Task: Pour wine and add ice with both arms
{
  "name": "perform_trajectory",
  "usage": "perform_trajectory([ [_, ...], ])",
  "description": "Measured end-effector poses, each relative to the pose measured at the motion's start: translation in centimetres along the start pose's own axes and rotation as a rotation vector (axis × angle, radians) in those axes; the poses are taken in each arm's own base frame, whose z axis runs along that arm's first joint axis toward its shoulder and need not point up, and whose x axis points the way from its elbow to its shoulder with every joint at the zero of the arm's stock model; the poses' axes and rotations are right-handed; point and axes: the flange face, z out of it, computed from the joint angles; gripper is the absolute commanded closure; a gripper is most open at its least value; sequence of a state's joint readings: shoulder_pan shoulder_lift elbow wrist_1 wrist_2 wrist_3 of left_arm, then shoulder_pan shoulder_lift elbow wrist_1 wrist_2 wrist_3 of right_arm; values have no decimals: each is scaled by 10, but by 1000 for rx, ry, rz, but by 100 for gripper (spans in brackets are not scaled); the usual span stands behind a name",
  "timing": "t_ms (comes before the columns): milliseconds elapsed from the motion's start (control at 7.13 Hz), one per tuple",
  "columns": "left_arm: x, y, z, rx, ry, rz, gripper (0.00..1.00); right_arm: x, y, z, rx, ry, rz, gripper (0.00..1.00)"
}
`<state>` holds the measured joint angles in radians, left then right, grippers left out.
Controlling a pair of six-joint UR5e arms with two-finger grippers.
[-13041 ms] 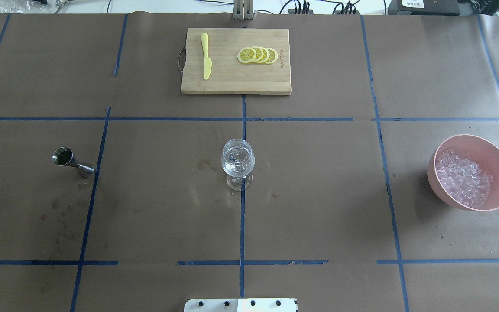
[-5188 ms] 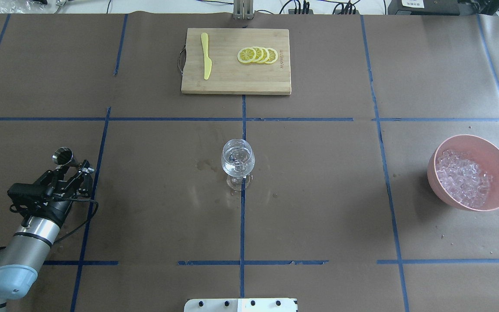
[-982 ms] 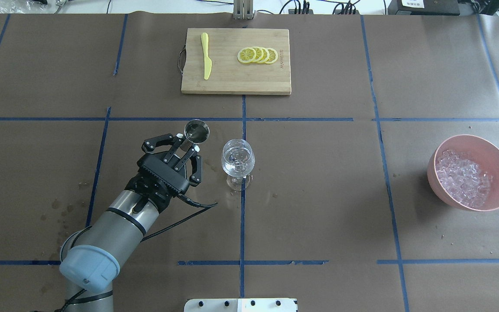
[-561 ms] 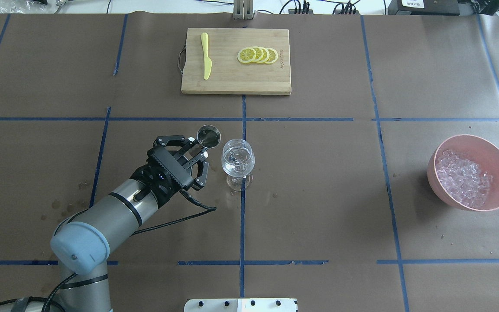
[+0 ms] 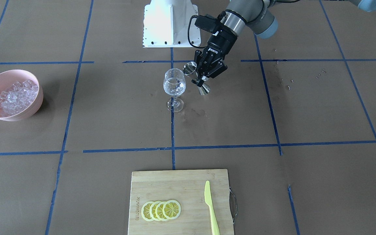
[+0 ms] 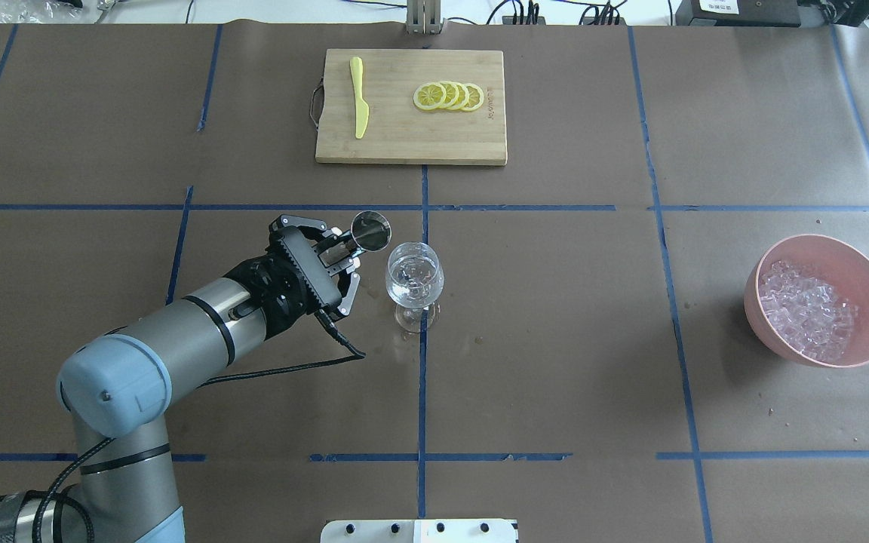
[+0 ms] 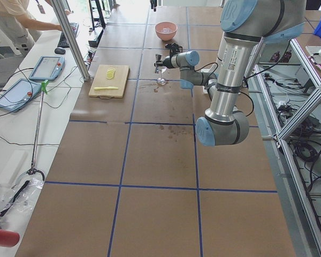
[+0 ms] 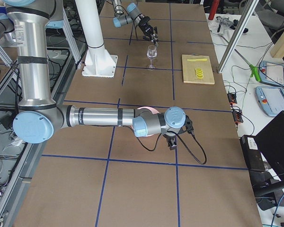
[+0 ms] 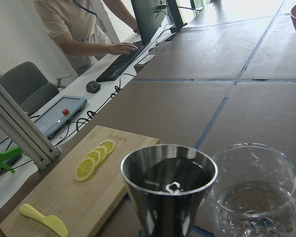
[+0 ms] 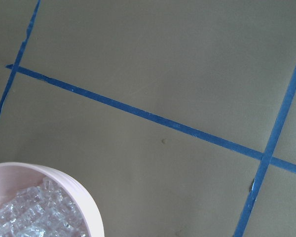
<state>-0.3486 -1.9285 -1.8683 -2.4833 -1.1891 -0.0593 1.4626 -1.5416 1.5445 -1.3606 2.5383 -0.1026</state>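
Pouring well is, I judge, calling for bringing the lip of the measuring cup over the rim of the wine glass first, then tipping slowly so the small measure is not splashing. The left hand, left of centre in the overhead view, is clenching the cup at its waist, just beside the glass. The clear liquid is sitting in the glass. The ice is lying in the pink bowl at right. The right hand is hanging near it, empty, and I cannot tell whether it is open or closed.
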Motion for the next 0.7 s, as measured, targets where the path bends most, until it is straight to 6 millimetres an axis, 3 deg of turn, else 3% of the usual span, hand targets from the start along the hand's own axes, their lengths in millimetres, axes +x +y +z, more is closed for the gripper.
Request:
perform_trajectory([
  [701, -5, -33, 3, -141, -4, 224, 100, 0, 0, 3, -6, -1, -1, 0],
])
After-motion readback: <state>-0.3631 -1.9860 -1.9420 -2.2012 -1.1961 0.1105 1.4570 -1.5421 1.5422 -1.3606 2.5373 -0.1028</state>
